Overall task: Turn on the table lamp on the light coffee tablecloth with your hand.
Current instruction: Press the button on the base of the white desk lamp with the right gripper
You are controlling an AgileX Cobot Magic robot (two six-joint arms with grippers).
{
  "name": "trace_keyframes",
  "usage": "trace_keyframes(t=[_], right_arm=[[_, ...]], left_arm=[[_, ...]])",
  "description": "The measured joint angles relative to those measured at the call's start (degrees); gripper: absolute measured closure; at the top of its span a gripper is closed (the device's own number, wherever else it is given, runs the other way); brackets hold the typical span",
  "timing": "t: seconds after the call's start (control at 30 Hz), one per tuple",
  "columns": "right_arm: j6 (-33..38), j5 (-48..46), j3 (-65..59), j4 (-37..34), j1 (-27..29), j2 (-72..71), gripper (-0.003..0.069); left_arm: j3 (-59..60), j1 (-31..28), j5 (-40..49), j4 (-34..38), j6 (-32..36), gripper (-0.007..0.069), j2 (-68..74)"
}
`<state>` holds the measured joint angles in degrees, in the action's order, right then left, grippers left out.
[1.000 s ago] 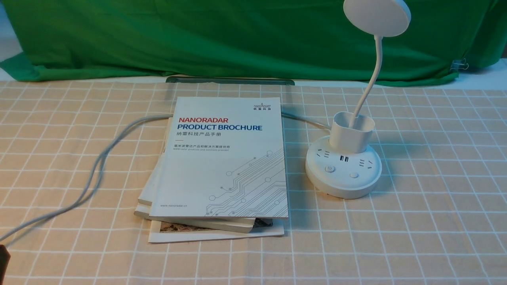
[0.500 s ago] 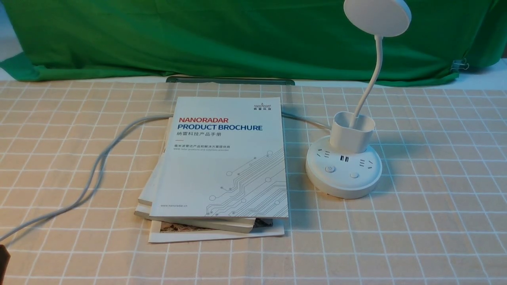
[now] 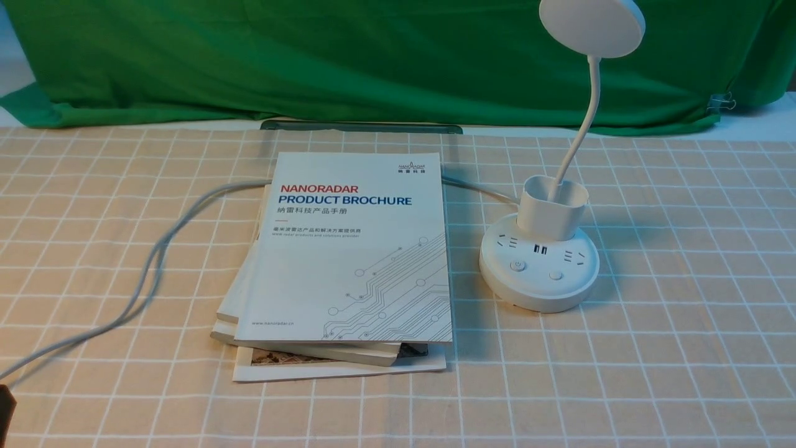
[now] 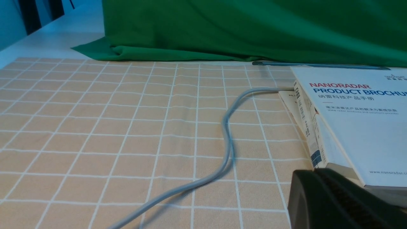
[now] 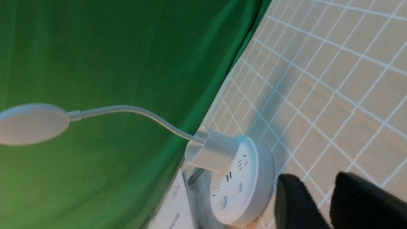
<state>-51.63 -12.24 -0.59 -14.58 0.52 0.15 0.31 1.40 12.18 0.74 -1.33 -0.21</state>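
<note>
The white table lamp (image 3: pixel 538 267) stands right of centre on the light coffee tablecloth (image 3: pixel 684 323). Its disc head (image 3: pixel 592 25) is up on the bent neck and looks unlit. Two buttons (image 3: pixel 518 266) sit on the front of the puck base. In the right wrist view the lamp base (image 5: pixel 244 184) is close beside my right gripper (image 5: pixel 318 181), which is open and empty with cloth showing between its fingers. My left gripper (image 4: pixel 313 173) is shut and empty, well above the cloth by the near corner of the book stack. Only a dark tip (image 3: pixel 4 407) shows in the front view.
A stack of brochures (image 3: pixel 348 249) lies left of the lamp. The lamp's grey cable (image 3: pixel 155 261) runs from under the stack to the front left edge. A green cloth (image 3: pixel 373 56) hangs behind, with a dark bar (image 3: pixel 360 127) at its foot.
</note>
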Motion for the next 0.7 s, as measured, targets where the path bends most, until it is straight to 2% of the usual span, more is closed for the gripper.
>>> trace_keyframes(t=[0.17, 0.3, 0.37, 0.43, 0.53, 0.57, 0.6, 0.63, 0.7], right_arm=[[3.57, 0.84, 0.00, 2.77, 0.00, 0.00, 0.0418], [6.74, 5.95, 0.00, 3.52, 0.00, 0.00, 0.0424], [10.62, 9.00, 0.26, 3.66, 0.00, 0.00, 0.0424], [17.65, 8.72, 3.10, 3.72, 0.00, 0.69, 0.0431], [31.82, 3.75, 12.06, 3.72, 0.00, 5.25, 0.0496], [32.98, 3.75, 12.06, 3.72, 0.00, 5.75, 0.0503], [42.15, -0.66, 17.99, 3.72, 0.00, 10.41, 0.0571], [47.47, -3.79, 22.64, 3.72, 0.00, 13.84, 0.0602], [55.96, -9.71, 28.92, 3.72, 0.00, 19.84, 0.0626]], left_arm=[[0.00, 0.00, 0.00, 0.00, 0.00, 0.0603, 0.00], [0.00, 0.00, 0.00, 0.00, 0.00, 0.0603, 0.00], [0.00, 0.00, 0.00, 0.00, 0.00, 0.0603, 0.00], [0.00, 0.00, 0.00, 0.00, 0.00, 0.0603, 0.00], [0.00, 0.00, 0.00, 0.00, 0.00, 0.0603, 0.00], [0.00, 0.00, 0.00, 0.00, 0.00, 0.0603, 0.00], [0.00, 0.00, 0.00, 0.00, 0.00, 0.0603, 0.00], [0.00, 0.00, 0.00, 0.00, 0.00, 0.0603, 0.00], [0.00, 0.00, 0.00, 0.00, 0.00, 0.0603, 0.00]])
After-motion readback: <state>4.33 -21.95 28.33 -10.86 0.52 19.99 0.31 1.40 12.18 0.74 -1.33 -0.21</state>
